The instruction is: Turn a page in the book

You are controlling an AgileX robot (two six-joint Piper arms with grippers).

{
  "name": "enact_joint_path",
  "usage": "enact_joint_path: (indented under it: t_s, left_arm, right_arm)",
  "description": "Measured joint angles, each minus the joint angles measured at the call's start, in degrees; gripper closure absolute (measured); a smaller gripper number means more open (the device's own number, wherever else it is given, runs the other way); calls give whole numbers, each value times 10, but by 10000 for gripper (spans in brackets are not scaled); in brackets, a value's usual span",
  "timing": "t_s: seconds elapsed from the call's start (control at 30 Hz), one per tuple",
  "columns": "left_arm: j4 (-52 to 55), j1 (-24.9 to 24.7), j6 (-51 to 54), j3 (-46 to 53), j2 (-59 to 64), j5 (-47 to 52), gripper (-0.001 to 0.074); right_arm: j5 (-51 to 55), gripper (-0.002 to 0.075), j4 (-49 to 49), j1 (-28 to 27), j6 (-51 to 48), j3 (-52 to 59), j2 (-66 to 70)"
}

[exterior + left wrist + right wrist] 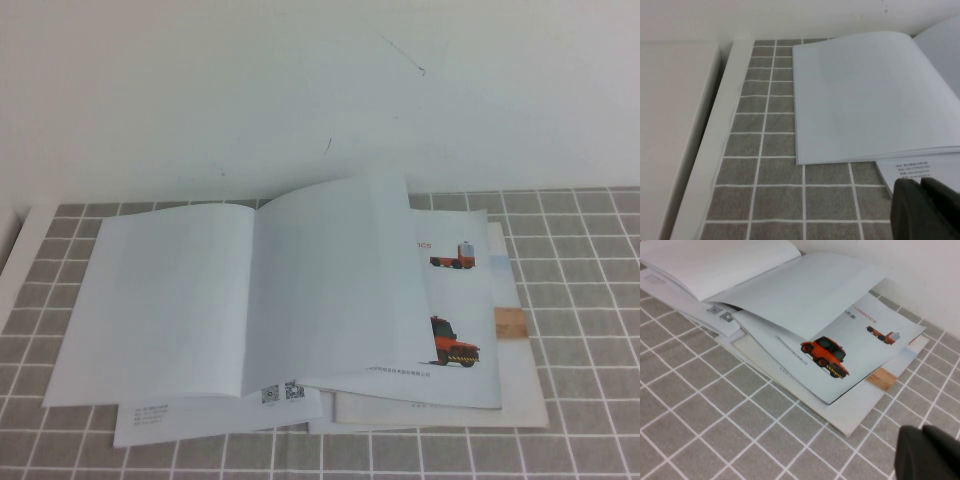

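Both dark tools, left tool (925, 207) and right tool (930, 452), shut and empty, hover near glossy open book (240, 290).

Left pincer (920, 187): my dark, matte black fingertips, rounded, poking into the left wrist view's edge.
Right pincer (922, 432): same black, smooth rounded tips, no markings I can see.

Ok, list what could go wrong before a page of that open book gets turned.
1. The book lies on a brochure with orange-red trucks and a QR-code sheet; a low pinch might catch those instead.
2. The right-hand page arches up and looks glossy, so it may slip or crease.
3. The left gripper and right gripper both sit off the book; either faces a longish approach.
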Motion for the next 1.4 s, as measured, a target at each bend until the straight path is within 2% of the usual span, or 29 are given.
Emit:
enact_joint_path:
  t_s: [1.07, 1.4]
  left_arm:
    - [13, 1, -10, -1, -2, 7, 738]
    - [13, 1, -10, -1, -2, 7, 738]
  right_arm:
    - [1, 729, 0, -3, 0, 0, -13]
    - [-54, 729, 0, -138, -11, 72, -109]
